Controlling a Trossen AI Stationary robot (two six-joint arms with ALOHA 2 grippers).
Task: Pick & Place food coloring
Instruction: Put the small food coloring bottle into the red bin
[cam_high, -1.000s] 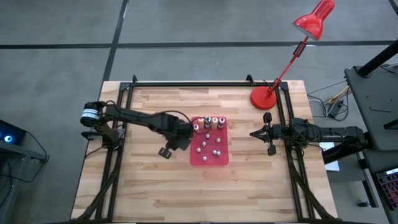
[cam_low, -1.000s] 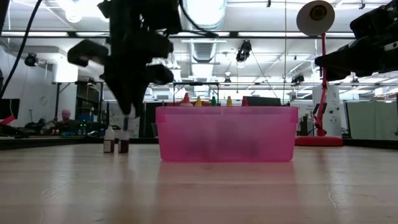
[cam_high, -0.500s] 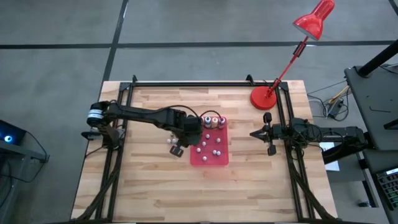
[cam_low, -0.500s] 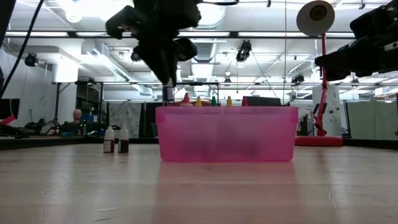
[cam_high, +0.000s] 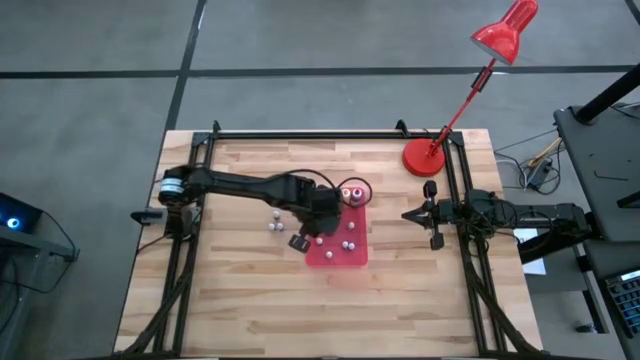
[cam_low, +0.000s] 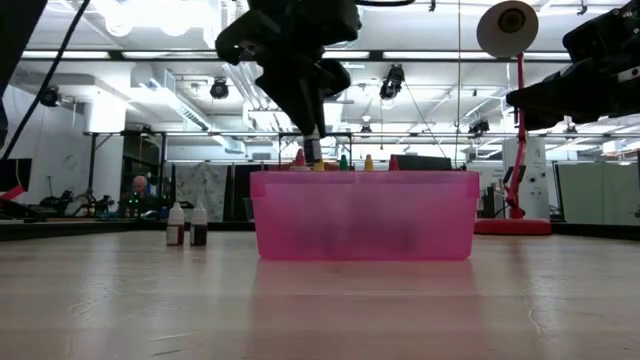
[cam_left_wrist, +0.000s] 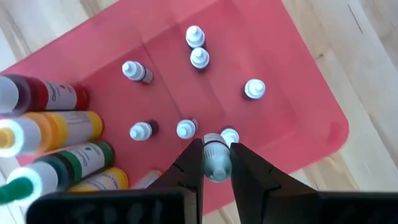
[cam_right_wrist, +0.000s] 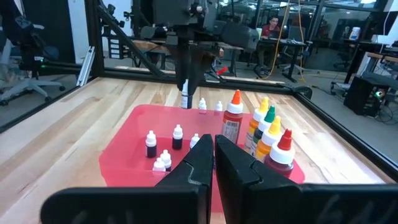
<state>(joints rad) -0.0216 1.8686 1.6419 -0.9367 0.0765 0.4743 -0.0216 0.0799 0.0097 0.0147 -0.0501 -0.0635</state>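
My left gripper hangs over the flat red tray, shut on a tiny food coloring bottle with a white cap and a teal body. In the low view the gripper is just above the tray's rim. Several tiny bottles stand on the tray's floor, and larger bottles stand at its far end. Three more tiny bottles stand on the table left of the tray. My right gripper waits shut at the table's right side. My left gripper pinches the tiny bottle between its two fingers, which sit on the sides of its body just under the cap. The fingers come steeply from above. The bottle hangs roughly upright below them, clear of the tray's floor.
A red desk lamp stands with its round base on the table's far right corner. The bare wooden table top stretches in front of and left of the tray. Black frame rails run along the table's sides.
My left gripper has risen from beside the three bottles on the table and gone toward the table's right edge, over the tray's rim. It stays shut on the tiny bottle, which is now lifted clear above the tray. The three bottles on the table have not moved.
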